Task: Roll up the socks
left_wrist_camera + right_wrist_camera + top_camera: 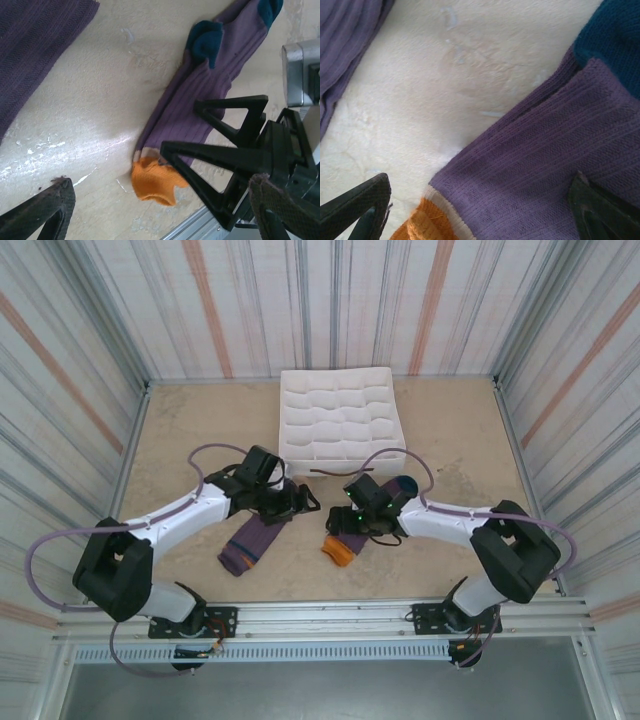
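A silver metal rail [320,615] runs along the near edge of a worn beige table [450,430]. From it the white-and-black left arm [175,512] and right arm [450,520] reach inward toward each other.

Just beyond the rail lie the socks, both flat and unrolled, with a strip of bare table between them. The left sock [250,543] is a long purple ribbed fabric sock, angled away from the rail with its far end under the left arm's wrist. The right sock [192,107] is a matching purple ribbed fabric sock with an orange end nearest the rail and teal patches farther up. It runs diagonally beneath the right arm.

The right gripper [343,524] hangs low over the right sock, just above the orange end. Its two black triangular fingers [350,202] are spread wide and hold nothing. One sits over bare table, the other over purple fabric. It looks lined up to pinch that end, the natural place to begin a roll.

The left gripper [292,502] is equally wide open and empty. It hovers over the bare strip between the socks and faces the right sock, perhaps ready to steady it.

Farthest away sits a white fabric box of grid compartments [340,420], likely where finished rolls go.
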